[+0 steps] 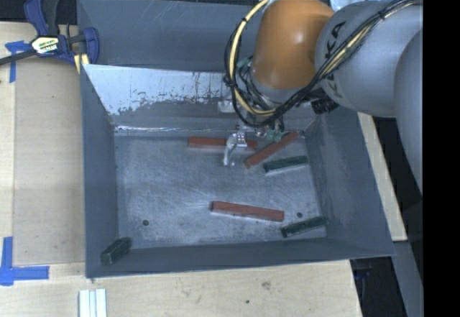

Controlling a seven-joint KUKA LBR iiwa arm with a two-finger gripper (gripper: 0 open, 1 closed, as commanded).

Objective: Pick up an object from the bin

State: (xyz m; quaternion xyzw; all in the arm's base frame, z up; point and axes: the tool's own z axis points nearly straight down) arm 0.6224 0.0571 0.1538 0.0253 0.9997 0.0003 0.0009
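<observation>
Bin (93, 164) holds 3 red-brown bars (246, 211) and 3 dark green bars (303, 226).

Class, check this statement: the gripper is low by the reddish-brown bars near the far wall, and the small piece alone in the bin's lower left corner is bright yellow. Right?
One slip: the small piece in the bin's lower left corner is dark green, not bright yellow, as the camera view shows. The gripper is indeed low by the reddish-brown bars near the far wall.

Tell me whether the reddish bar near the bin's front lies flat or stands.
Flat: the reddish bar rests lengthwise on the floor of the bin.
</observation>
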